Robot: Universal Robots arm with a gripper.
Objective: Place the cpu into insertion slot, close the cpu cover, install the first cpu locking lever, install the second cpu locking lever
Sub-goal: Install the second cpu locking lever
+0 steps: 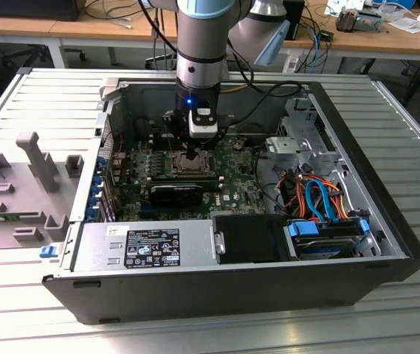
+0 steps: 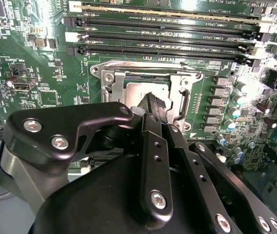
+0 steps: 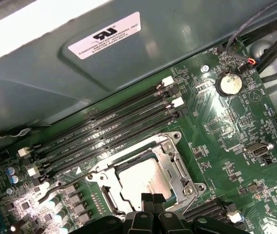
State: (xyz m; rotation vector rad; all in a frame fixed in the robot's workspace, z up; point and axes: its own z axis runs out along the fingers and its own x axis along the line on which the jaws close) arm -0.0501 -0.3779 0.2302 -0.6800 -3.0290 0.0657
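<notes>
The cpu, a dull silver square, lies in the insertion slot on the green board, and I also see the cpu in the second wrist view. The cpu cover, a silvery frame, lies flat around the chip, and the cpu cover looks the same from the other side. A thin wire locking lever sticks out from one corner of the socket. My gripper hangs just above the socket's edge, its black fingertips pressed together with nothing between them. The gripper covers part of the chip.
Long black memory slots run beside the socket. The computer case's metal walls enclose the board, with a power supply, a drive cage and coloured cables nearby. A grey fixture block stands on the table at the exterior view's left.
</notes>
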